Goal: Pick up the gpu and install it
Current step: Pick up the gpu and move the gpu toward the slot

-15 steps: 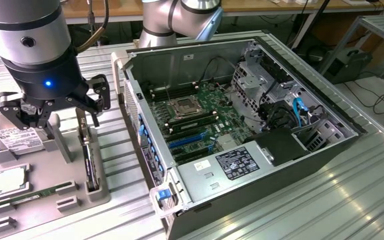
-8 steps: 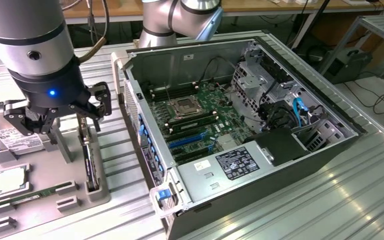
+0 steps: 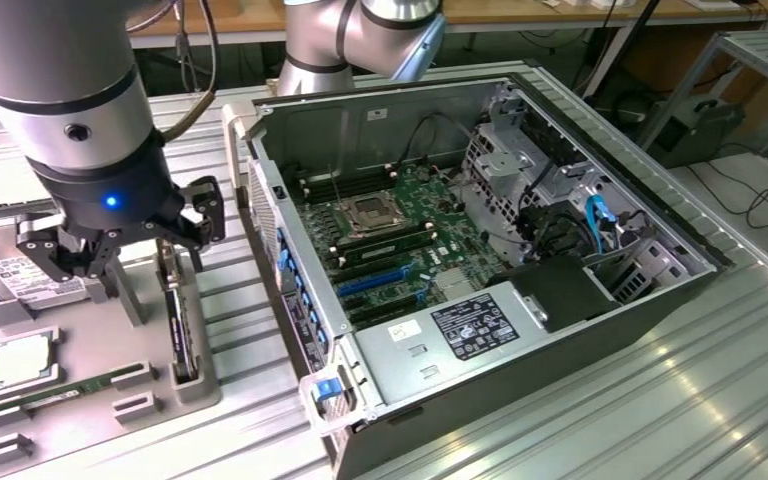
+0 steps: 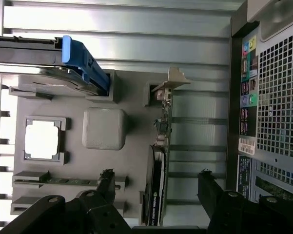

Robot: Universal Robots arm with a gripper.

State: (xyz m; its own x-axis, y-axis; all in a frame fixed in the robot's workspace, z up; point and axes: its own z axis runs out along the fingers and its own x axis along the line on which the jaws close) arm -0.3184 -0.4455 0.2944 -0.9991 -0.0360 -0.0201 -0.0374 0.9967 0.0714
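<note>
Although the task is to lift the gpu and seat it in the computer, nothing of that shows as done; judged from how things lie, the work is at its very start, at the approach to the pick. At the exterior view's left a grey parts tray [image 3: 80,340] rests on the ribbed metal table [image 3: 598,420]. It carries a silver hard drive [image 3: 11,275] at its far end, a processor [image 3: 21,362] in a square nest and a slim green memory stick [image 3: 71,388] nearer the camera. Over the tray hangs the gripper [image 3: 131,255], its jaws spread wide and grasping nothing. Below it the gpu [image 3: 175,325] stands on edge in its slotted holder, not yet lifted. In the wrist view the gripper [image 4: 156,175] has one dark finger [image 4: 106,179] to either side of the card, both apart from it. The gpu [image 4: 155,197] thus lies between the jaws, with its silver bracket [image 4: 170,80] at the end away from them; how high above the card the tips hang I cannot tell. Toward the exterior view's right the open computer case [image 3: 357,130] lies on its side with the motherboard [image 3: 398,225] exposed. The blue expansion slots [image 3: 371,285] on the board's near side hold no card, and the power supply [image 3: 471,325] sits at the near end. The grasp, the lift, the carry and the seating in a slot are all left to do.
</note>
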